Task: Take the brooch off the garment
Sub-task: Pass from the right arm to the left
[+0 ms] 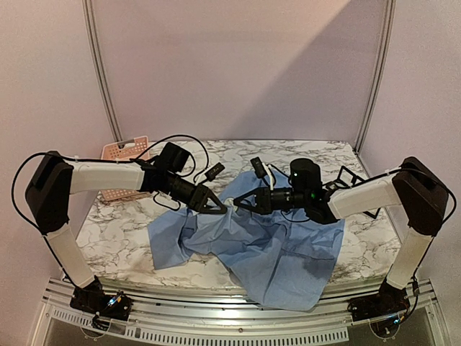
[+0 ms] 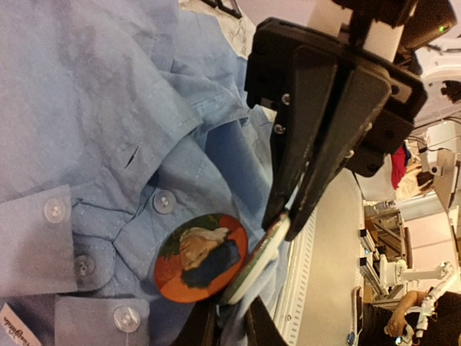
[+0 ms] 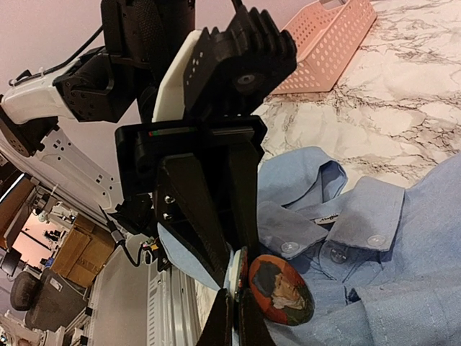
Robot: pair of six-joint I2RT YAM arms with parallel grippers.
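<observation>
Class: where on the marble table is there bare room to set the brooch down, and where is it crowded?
Bare table lies left of the shirt, nearer than the pink basket, and along the far edge by the wall. The centre is crowded: the left gripper and right gripper meet at the brooch.

left gripper [image 1: 224,209]: jaws pinched together | right gripper [image 1: 238,205]: jaws shut | both reach inward, tips almost touching
</observation>
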